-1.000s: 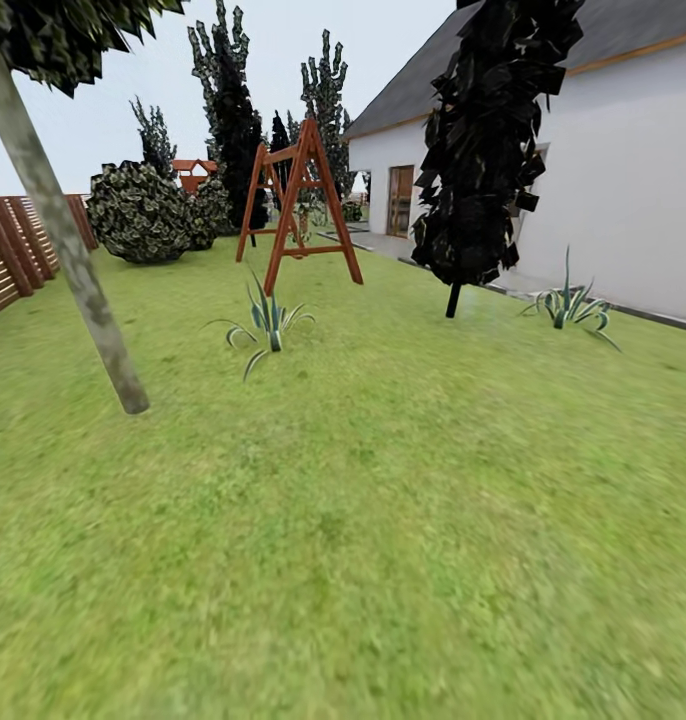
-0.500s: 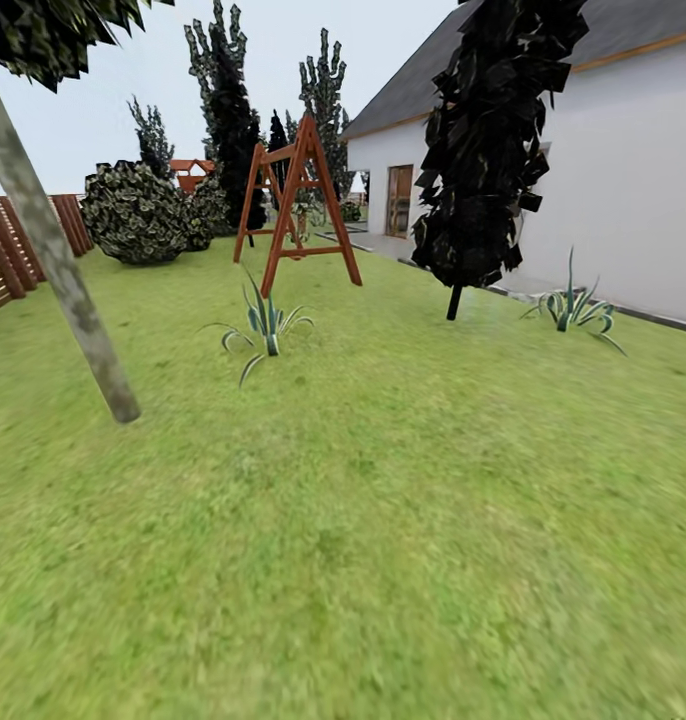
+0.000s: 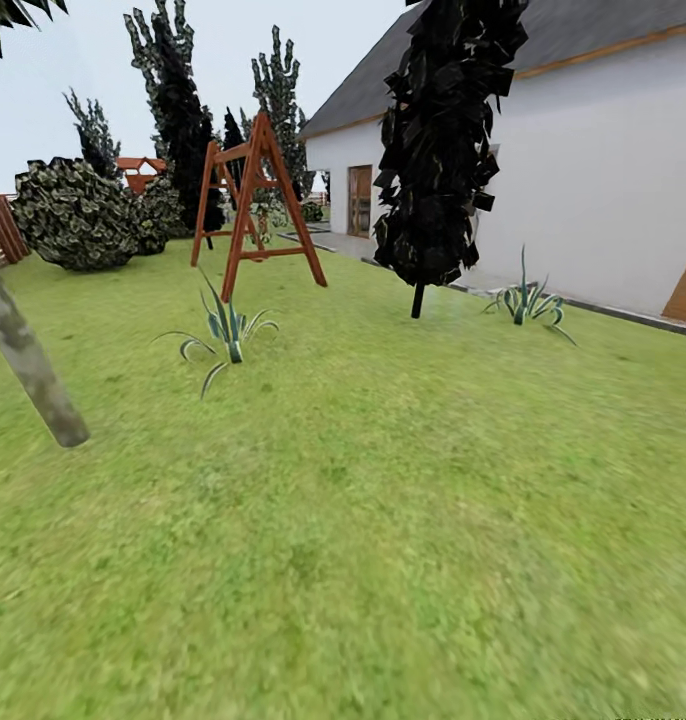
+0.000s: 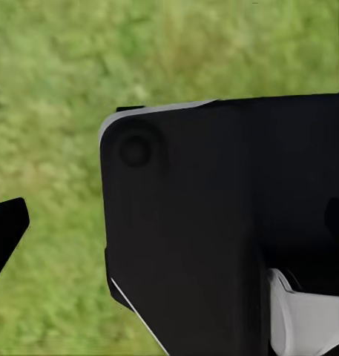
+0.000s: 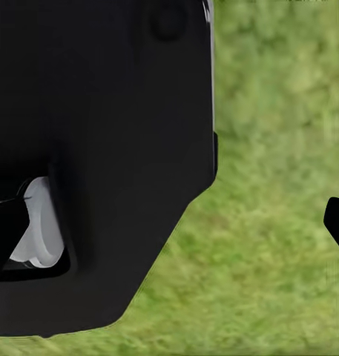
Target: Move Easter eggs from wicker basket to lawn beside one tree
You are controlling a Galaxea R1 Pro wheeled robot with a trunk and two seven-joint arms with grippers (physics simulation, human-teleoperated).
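Head view: a wide mottled green lawn (image 3: 383,520) runs to a white house (image 3: 583,170), with a dark-leaved tree on a thin trunk (image 3: 438,150), a red wooden A-frame swing (image 3: 251,200), a spiky striped plant (image 3: 223,335) and a leaning grey trunk (image 3: 28,365). Wrist views show black robot bodywork over grass; I cannot tell how either gripper's jaws stand.

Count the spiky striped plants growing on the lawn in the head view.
2. One spiky plant grows in front of the wooden swing frame; the other is near the white house. Others may lie outside the picture.
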